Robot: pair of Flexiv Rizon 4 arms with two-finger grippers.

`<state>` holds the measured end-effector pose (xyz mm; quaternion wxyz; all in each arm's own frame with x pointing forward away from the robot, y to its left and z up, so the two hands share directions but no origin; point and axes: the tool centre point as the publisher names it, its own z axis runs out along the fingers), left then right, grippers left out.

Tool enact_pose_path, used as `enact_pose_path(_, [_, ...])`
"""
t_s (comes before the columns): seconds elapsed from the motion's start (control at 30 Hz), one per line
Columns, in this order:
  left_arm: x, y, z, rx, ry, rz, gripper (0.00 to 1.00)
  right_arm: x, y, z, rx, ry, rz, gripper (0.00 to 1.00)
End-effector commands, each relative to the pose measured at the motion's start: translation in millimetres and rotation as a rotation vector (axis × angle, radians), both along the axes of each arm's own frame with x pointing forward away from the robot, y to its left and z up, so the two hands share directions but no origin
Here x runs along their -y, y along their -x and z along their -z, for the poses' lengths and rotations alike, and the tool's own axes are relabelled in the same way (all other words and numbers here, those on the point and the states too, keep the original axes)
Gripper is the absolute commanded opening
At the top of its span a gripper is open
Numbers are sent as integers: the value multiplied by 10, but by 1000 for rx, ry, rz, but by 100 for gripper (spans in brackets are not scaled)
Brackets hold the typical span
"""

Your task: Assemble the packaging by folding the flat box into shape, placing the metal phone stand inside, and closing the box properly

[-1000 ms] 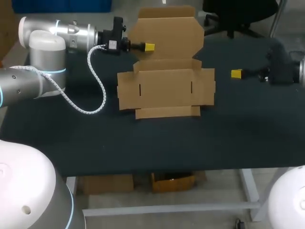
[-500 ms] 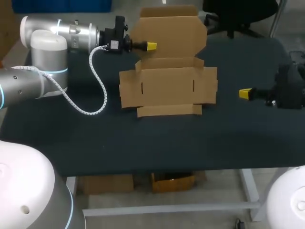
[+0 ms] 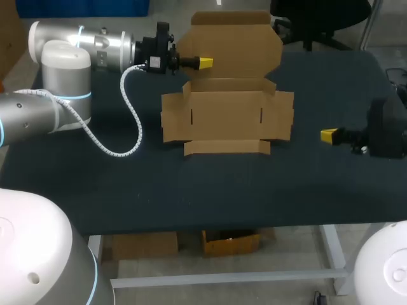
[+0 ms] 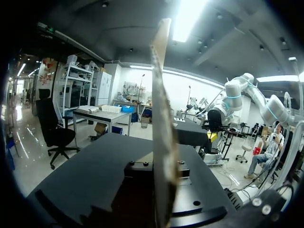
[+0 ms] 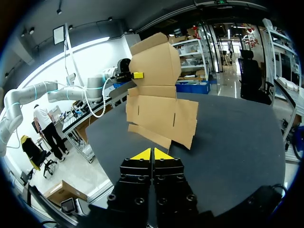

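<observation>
**Hold the lid, fold the side walls**

The flat box (image 3: pixel 226 121) lies mid-way along the bench (image 3: pixel 191 190). Its far lid panel (image 3: pixel 232 44) stands up, pinched at its left edge by the left fingers (image 3: pixel 203 61). The right fingers (image 3: pixel 329 135), pressed together and empty, hang well right of it. They should probably lift the right flap against a firmly held lid.

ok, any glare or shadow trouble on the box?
Head view: even light, no glare on the cardboard box, strong contrast against the dark table. Left wrist view: ceiling lamp flares behind the box's flap, which stands edge-on and hides the tips of the left gripper. Right wrist view: box evenly lit, right gripper unshadowed.
</observation>
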<state>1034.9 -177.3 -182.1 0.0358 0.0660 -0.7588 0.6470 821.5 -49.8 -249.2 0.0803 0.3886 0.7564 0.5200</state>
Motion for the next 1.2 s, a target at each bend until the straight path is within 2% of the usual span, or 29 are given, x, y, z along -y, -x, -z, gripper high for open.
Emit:
enact_pose_path(0.03, [-7,32,18,15,12,4,0,-7,54,5,4,0,3,0])
enact_pose_path(0.27, [11,109,35,42,6,19,0,-26,73,43,5,-1,-13,0])
enact_pose_path(0.6, [-1,238,50,64,4,23,0,-187,126,116,57,59,-11,0])
enact_pose_path(0.87, [-14,300,67,62,-1,26,0,-380,112,210,46,50,-29,0])
enact_pose_path(1.2, [-14,421,-16,77,-17,30,0,-550,101,273,40,51,-61,0])
